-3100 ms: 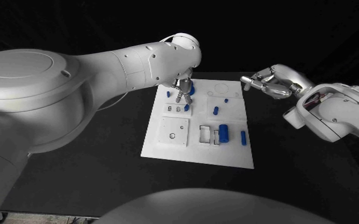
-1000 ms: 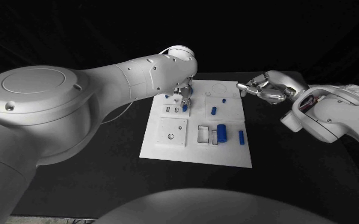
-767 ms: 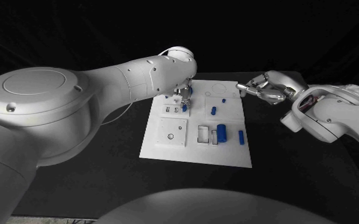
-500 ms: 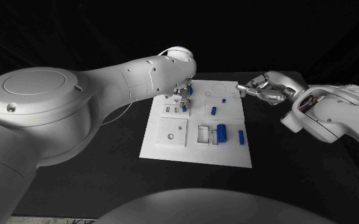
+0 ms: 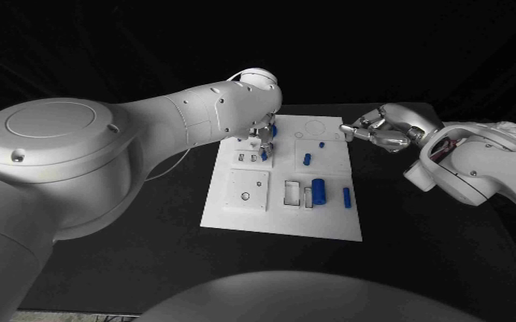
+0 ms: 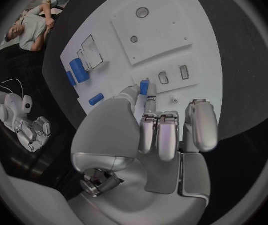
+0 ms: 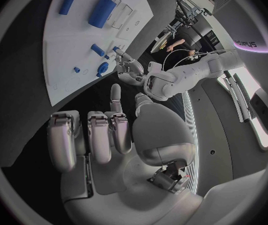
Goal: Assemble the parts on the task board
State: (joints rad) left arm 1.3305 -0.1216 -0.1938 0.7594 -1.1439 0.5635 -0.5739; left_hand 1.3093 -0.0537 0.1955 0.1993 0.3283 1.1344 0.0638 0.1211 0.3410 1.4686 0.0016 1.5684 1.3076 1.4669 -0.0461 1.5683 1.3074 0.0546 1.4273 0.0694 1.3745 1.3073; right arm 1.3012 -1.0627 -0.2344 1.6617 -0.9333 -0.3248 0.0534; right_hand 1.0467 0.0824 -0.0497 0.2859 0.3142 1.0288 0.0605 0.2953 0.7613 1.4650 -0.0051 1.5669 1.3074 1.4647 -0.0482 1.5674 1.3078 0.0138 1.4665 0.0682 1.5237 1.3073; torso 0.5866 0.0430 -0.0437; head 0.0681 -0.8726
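A small blue part [image 6: 143, 87] is pinched by the left hand [image 5: 262, 141] over the task board's [image 5: 282, 221] far-left slots. Other blue parts [image 5: 319, 189] lie mid-board. The right hand [image 5: 379, 130] is held curled, empty, just off the far-right edge above bare table [image 5: 430, 240].

Left arm reaches in across the frame, its left hand [image 5: 262, 141] pointing down, fingers [image 6: 145, 92] pinching a small blue part [image 6: 143, 87]; other fingers curled alongside. Right arm bent in from the side, right hand [image 5: 379, 128] raised with fingers [image 7: 100, 135] curled in, holding nothing.
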